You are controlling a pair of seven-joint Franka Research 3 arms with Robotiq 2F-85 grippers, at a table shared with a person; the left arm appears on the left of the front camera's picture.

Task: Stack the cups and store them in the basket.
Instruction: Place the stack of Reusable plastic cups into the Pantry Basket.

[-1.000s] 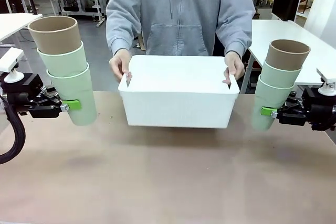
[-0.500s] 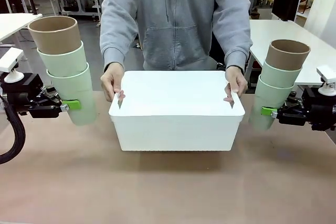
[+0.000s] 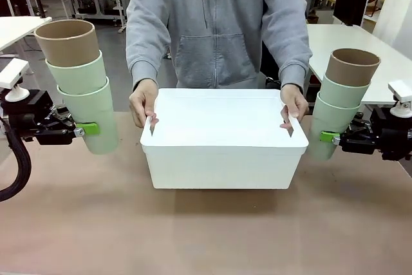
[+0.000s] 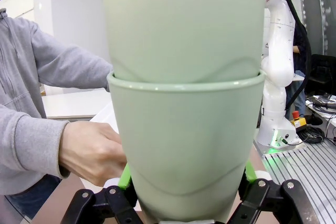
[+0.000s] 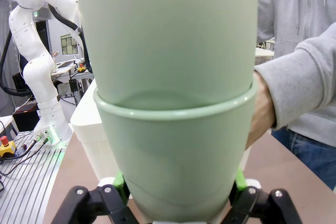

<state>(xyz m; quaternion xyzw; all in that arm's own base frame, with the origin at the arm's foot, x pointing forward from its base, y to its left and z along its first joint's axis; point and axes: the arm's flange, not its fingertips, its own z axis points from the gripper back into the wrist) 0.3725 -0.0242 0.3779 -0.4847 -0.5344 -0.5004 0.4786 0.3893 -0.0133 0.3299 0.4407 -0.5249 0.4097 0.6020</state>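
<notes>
The left end effector (image 3: 89,129) is closed on the lowest mint cup of the left stack of cups (image 3: 80,82), which is three high with a tan cup on top and held upright above the left side of the tabletop (image 3: 206,233). The right end effector (image 3: 329,137) pinches the lowest mint cup of the right stack of cups (image 3: 341,98), built the same way, at the right side. Between them the white basket (image 3: 222,162) is held mouth up above the tabletop, the person's hands (image 3: 143,102) gripping its rim at both short ends.

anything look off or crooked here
Nothing spilled or damaged. The left stack, in the left gripper, and the right stack, in the right gripper, each lean slightly outward; the basket is held level.
</notes>
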